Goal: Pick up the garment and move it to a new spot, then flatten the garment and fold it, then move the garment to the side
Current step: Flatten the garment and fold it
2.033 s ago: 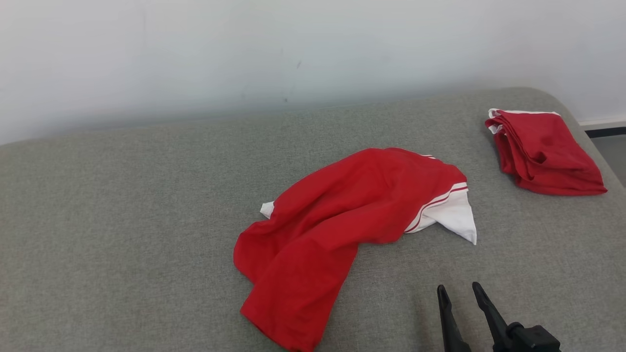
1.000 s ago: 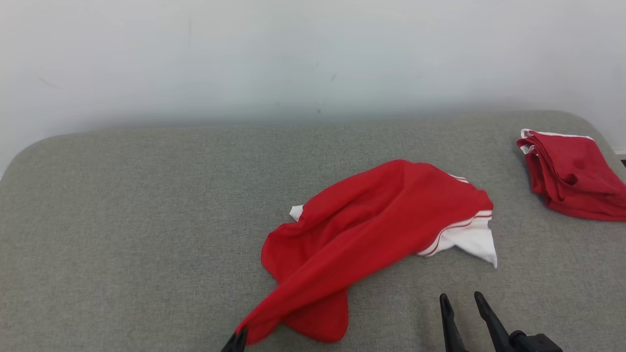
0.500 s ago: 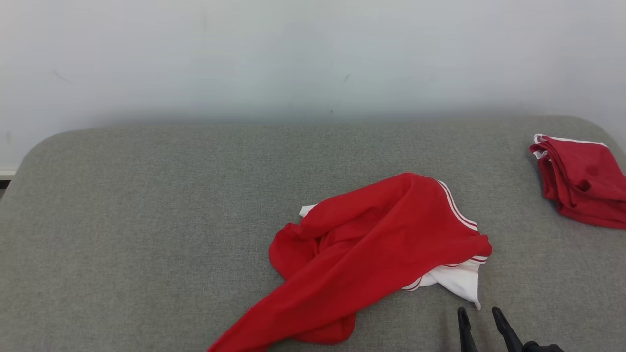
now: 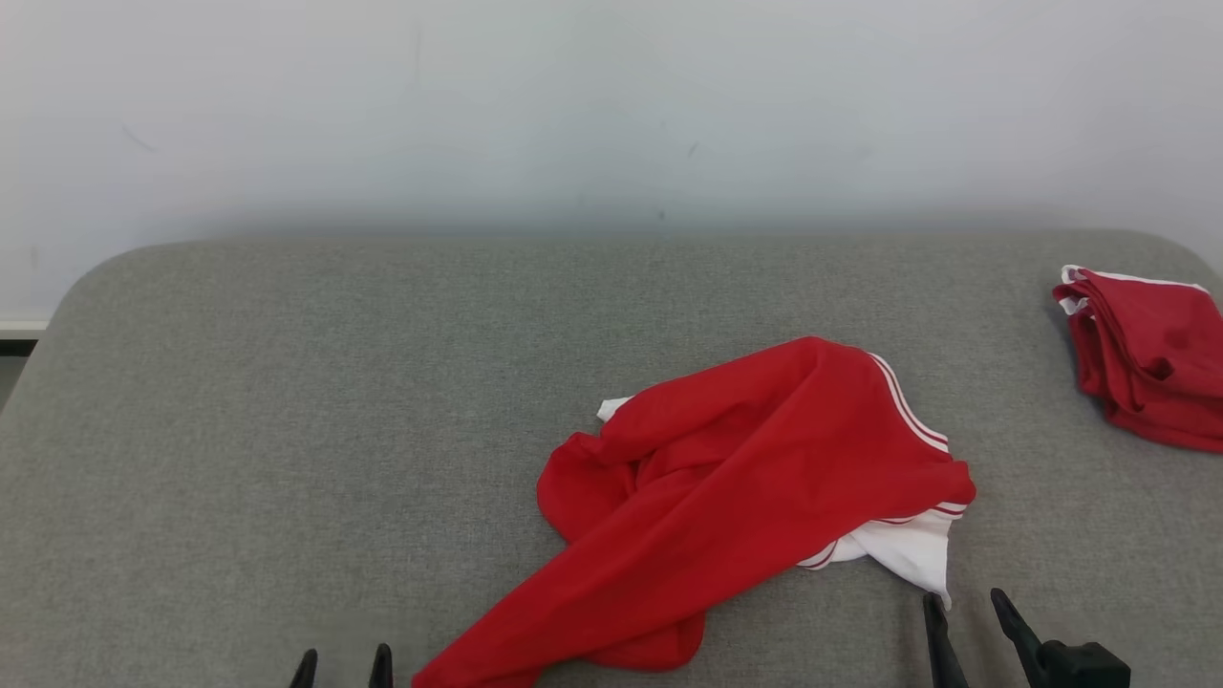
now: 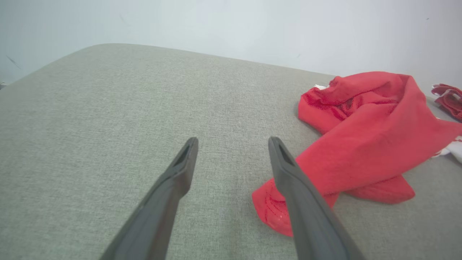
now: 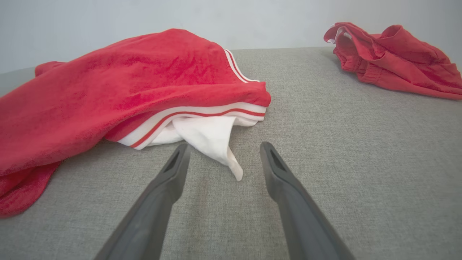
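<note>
While both arms sit low at the near edge, the garment (image 4: pixel 755 459) is lying in a crumpled heap on the grey padded surface (image 4: pixel 287 401), a bit right of centre in the head view. It's red with white trim and thin red stripes along one hem, and a white corner pokes out from under its right end. One long red tail stretches down and to the left toward the near edge.

The left gripper (image 4: pixel 342 669) is spread wide with nothing between its fingers, just the tips peeking up at the bottom of the head view. In the left wrist view the left gripper (image 5: pixel 234 139) has the red tail of the garment (image 5: pixel 368 130) just beside its right finger; can't tell if they're actually touching.

The right gripper (image 4: pixel 963 602) is wide too and not holding anything. From its own wrist camera the right gripper (image 6: pixel 224 146) points straight at the garment (image 6: pixel 126 83), with that white corner dangling right at the gap between the fingertips, but the jaws aren't pinched on it.

Off at the far right there's a second red garment (image 4: pixel 1147 363), folded up, well apart from the crumpled one.
</note>
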`<state>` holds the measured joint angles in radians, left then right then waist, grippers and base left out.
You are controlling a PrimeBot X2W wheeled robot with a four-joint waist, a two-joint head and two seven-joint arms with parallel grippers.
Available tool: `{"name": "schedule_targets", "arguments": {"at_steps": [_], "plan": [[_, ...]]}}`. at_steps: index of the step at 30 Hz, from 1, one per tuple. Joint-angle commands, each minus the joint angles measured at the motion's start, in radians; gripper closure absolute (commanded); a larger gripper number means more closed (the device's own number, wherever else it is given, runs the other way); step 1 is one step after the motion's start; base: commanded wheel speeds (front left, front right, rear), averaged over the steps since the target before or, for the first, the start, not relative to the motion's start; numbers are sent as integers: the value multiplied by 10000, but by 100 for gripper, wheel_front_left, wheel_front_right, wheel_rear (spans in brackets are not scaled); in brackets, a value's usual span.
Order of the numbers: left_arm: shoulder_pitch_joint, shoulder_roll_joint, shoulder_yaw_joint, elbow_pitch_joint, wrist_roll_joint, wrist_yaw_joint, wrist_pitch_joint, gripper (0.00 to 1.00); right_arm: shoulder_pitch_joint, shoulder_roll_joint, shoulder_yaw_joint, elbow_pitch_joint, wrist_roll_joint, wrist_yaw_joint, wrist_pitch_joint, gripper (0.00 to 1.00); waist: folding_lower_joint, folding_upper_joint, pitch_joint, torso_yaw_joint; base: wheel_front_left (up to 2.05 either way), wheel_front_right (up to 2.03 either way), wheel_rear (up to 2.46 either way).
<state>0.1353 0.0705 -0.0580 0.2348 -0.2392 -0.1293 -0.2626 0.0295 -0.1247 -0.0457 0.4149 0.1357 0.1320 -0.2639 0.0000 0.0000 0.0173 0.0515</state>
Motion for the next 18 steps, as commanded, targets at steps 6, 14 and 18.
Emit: {"name": "schedule_targets", "arguments": {"at_steps": [6, 14, 18], "plan": [[-111, -207, 538, -193, 288, 60, -30, 0, -630, -316, 71, 989, -189, -22, 0, 0, 0, 0, 58, 216, 0, 0, 0], [-276, -203, 367, 43, -152, 369, -30, 0, -1625, -513, 577, 2875, -86, -22, 0, 62, 0, 0, 195, 201, 0, 0, 0], [-311, -206, 409, 77, -198, 416, -30, 0, -1936, -586, 946, 3257, 146, -22, 0, 100, 0, 0, 215, 169, 0, 0, 0]]}}
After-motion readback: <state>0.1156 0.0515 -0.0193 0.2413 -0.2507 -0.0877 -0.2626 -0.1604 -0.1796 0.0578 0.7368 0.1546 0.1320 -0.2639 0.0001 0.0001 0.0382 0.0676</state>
